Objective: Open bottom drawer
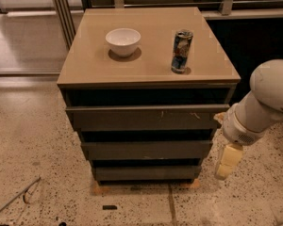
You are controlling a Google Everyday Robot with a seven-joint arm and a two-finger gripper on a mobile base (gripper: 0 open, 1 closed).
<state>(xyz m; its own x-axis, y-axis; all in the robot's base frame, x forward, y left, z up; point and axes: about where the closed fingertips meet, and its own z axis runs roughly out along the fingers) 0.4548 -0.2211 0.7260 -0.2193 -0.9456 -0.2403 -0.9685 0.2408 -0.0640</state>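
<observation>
The cabinet has three dark grey-brown handle-less drawers. The bottom drawer (146, 173) is the lowest and narrowest front, plain and flat, and it sits closed just above the floor. Above it are the middle front (146, 149) and the widest top front (144, 118) with small white scratches. My gripper (227, 162) hangs down to the right of the cabinet, beside the bottom drawer's right end and apart from it. The white arm (264, 102) reaches in from the right edge.
A white bowl (123, 40) and a drink can (181, 51) stand on the tan cabinet top (146, 72). A thin cable (16, 197) lies on the speckled floor at lower left. A small dark object (109, 207) lies in front of the cabinet.
</observation>
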